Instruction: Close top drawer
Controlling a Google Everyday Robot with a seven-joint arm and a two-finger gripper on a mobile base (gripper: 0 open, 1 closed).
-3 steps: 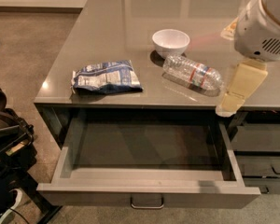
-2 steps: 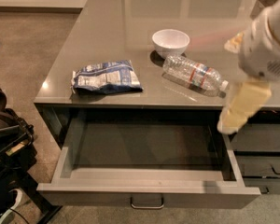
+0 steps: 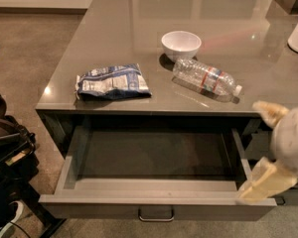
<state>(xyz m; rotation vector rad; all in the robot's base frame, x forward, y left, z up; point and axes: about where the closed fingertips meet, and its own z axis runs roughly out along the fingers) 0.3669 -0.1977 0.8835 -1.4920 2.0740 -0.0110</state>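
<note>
I see the wide dark grey top drawer [image 3: 154, 202] pulled fully out under the grey counter [image 3: 139, 33]; closing is not begun. My cream gripper [image 3: 265, 150], fingers apart, is at its front right corner.

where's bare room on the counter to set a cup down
Widest bare stretch: the counter behind the bag and bowl, back to its far edge. The open drawer is empty too. Crowded: bowl and bottle lie close together, and the gripper sits at the drawer's front right corner.
</note>
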